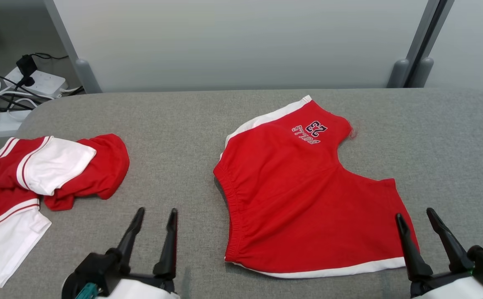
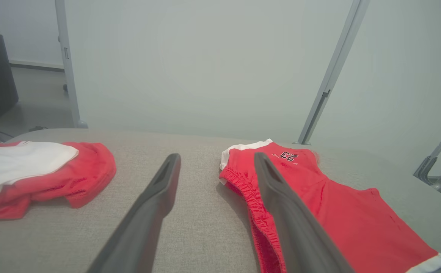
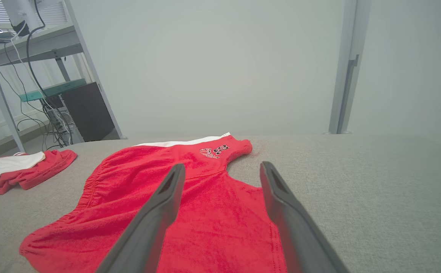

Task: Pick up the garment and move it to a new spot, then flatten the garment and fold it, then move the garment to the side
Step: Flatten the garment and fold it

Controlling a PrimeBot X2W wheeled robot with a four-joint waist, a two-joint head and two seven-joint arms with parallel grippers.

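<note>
grey table (image 1: 175, 124), pale panel (image 1: 241, 41) at 12 | clothes pile (image 1: 38, 178) at 9, cut off | left gripper (image 1: 158, 210), right gripper (image 1: 414, 212) spread, empty

Off to the left of the left gripper's (image 1: 158, 210) fingers, the heap of red and white clothes (image 1: 38, 174) is running off the head view's edge. In the left wrist view, that gripper's right finger (image 2: 292, 220) is covering part of the red shorts' (image 2: 357, 220) elastic waistband (image 2: 257, 212), and the lettering (image 2: 284, 162) under the 23, beyond the fingertip, is showing too small to read. The right gripper's (image 3: 222, 166) fingers (image 3: 156, 223) are hiding strips of the shorts in its wrist view.
</note>
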